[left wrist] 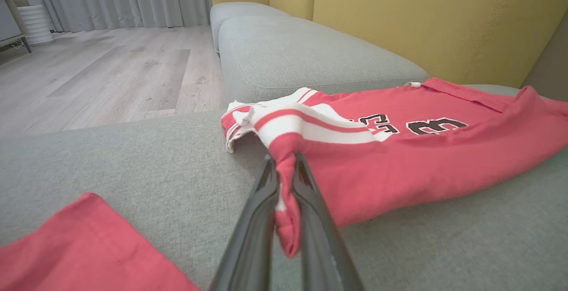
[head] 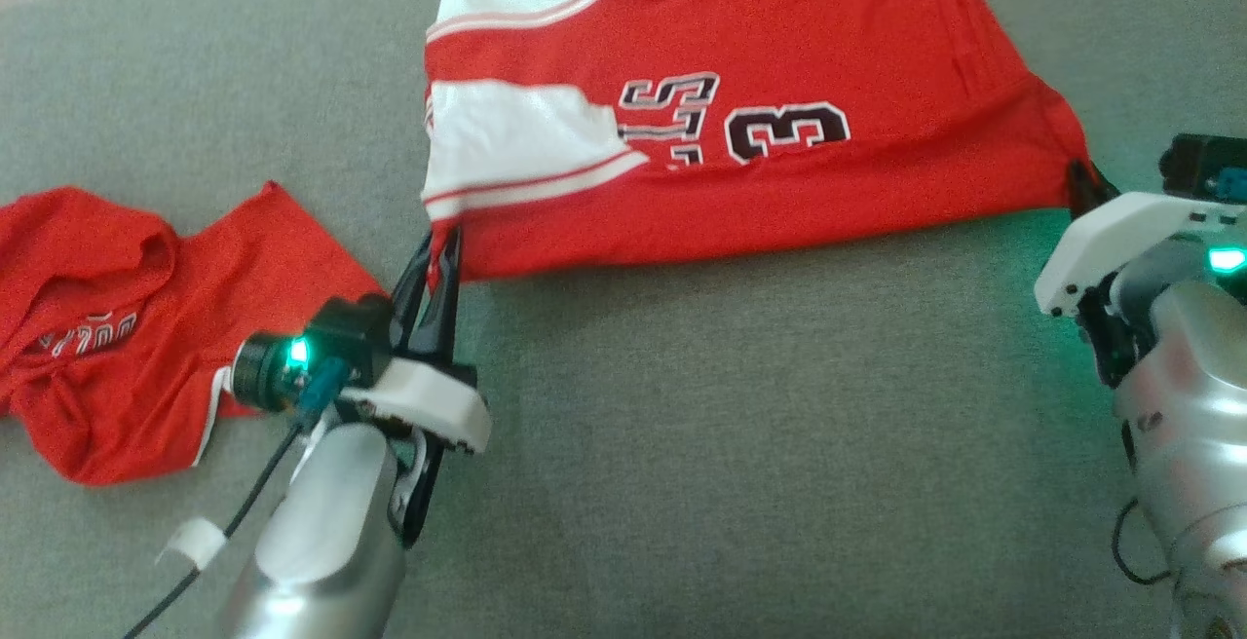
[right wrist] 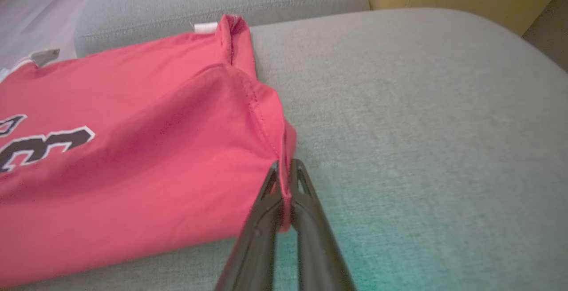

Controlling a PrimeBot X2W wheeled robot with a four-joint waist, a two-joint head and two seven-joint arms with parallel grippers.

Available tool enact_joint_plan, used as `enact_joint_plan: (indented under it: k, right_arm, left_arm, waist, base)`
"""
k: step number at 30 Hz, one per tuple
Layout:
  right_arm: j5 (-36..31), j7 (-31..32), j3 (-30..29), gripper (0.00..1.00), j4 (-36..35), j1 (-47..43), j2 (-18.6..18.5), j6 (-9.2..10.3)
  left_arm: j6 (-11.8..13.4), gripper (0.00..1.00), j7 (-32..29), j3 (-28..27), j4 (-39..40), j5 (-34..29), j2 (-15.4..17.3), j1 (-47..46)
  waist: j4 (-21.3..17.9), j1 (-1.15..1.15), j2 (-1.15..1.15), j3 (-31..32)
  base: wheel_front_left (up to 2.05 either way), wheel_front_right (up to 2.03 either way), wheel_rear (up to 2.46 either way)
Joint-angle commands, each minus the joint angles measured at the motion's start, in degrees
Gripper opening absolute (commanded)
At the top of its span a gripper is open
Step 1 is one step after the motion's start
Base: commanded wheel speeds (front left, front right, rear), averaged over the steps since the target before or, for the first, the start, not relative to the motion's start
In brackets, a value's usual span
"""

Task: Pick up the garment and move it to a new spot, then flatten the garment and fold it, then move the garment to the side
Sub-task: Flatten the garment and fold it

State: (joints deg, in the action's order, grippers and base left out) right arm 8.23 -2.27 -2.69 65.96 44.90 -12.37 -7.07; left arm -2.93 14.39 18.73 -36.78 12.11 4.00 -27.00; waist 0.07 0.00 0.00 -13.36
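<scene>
The left arm [head: 321, 532] and the right arm [head: 1184, 405] are fat, shiny silver tubes, each with a white plastic cap [head: 434, 405] at the end. Long, thin black fingers [head: 440, 303] stick out past the cap, and a small black camera [head: 263, 371] glows with a green light [head: 298, 354]. A thin black cable [head: 255, 493] with white tape [head: 195, 542] hangs by the left arm.

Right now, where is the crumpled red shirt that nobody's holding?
In the head view the crumpled red shirt lies on the grey cushion at the far left, just left of the left hand, apart from the numbered jersey.
</scene>
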Motion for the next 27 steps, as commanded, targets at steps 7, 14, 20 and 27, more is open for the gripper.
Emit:
enact_joint_plan:
  k: [7, 14, 20, 27]
  right_arm:
    - [4.31, -2.56, 3.66, 0.00, -1.26, -5.19, -2.04, -0.42]
    - [7.97, -1.61, 5.73, 0.00, -3.39, -10.53, -2.62, -0.42]
    - [11.71, 0.19, 6.25, 0.00, -7.51, -17.60, -3.81, -0.42]
    - [14.13, 2.18, 4.37, 0.00, -14.61, -24.81, -4.44, -0.42]
  left_arm:
    - [0.43, 0.00, 0.54, -0.57, -0.39, 0.32, 2.20, 3.92]
    - [0.22, 0.00, -0.80, 1.13, 0.17, 0.78, 1.83, 8.92]
    - [0.74, 0.00, -2.93, 2.49, 2.99, 1.49, 1.54, 14.65]
    - [2.11, 0.00, -5.79, 3.42, 7.04, 1.90, 2.01, 19.15]
  waist:
    - [-2.43, 0.00, 0.00, 6.53]
    - [-3.25, 0.00, 0.00, 10.97]
    - [-4.03, 0.00, 0.00, 13.97]
    - [-4.79, 0.00, 0.00, 13.99]
  base:
    - [0.00, 0.00, 0.00]
    - [0.00, 0.00, 0.00]
    - [0.00, 0.00, 0.00]
    - [0.00, 0.00, 0.00]
